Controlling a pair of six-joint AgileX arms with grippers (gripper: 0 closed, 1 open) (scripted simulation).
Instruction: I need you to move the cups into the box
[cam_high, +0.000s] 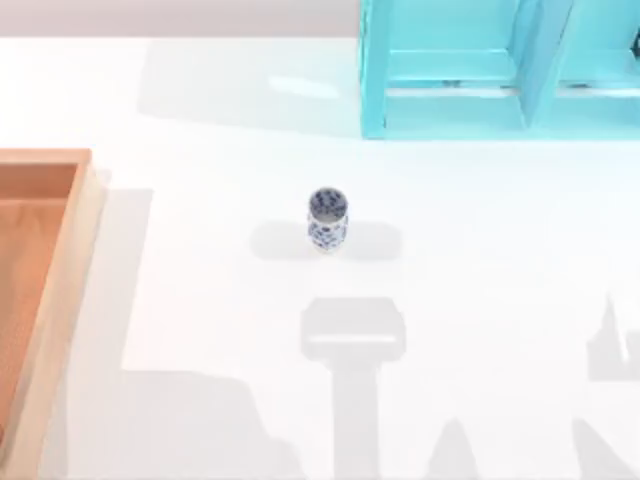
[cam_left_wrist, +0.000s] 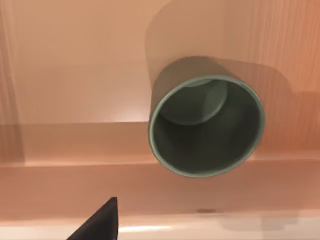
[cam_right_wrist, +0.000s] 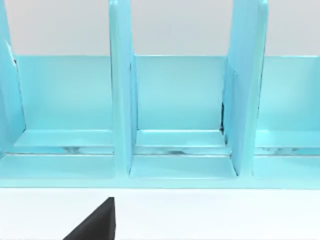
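The olive-grey cup (cam_left_wrist: 206, 125) stands upright inside the wooden box (cam_high: 40, 300), on its orange-brown floor near one wall. The white cup with blue flowers (cam_high: 327, 219) stands on the tabletop (cam_high: 480, 300), well apart from the box. The turquoise shelf (cam_right_wrist: 175, 115) is behind. Both hands are empty.
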